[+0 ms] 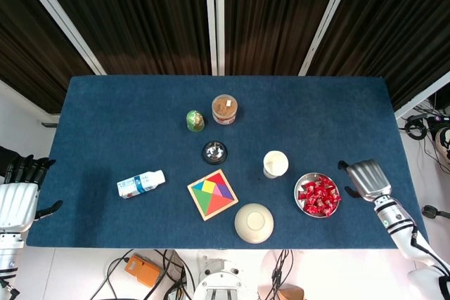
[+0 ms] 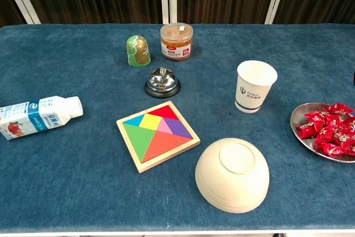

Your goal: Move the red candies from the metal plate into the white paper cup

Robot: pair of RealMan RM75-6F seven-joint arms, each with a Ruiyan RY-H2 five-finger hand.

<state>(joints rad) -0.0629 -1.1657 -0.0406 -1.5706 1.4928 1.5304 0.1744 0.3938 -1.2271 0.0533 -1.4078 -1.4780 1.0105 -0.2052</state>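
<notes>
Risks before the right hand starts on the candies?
1. The red candies sit heaped on the shallow metal plate; a pinch may scatter some onto the table.
2. The white paper cup stands upright, looks light, and is close to the plate; the right hand might knock it over.
3. The overturned bowl crowds the near side.

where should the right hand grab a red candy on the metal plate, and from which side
Pinch one off the top of the heap of red candies, coming straight down. They lie piled loosely in the shallow metal plate, whose raised rim probably blocks a sideways reach. The right hand sits just right of the plate, so a candy near that edge seems the shortest reach.
</notes>
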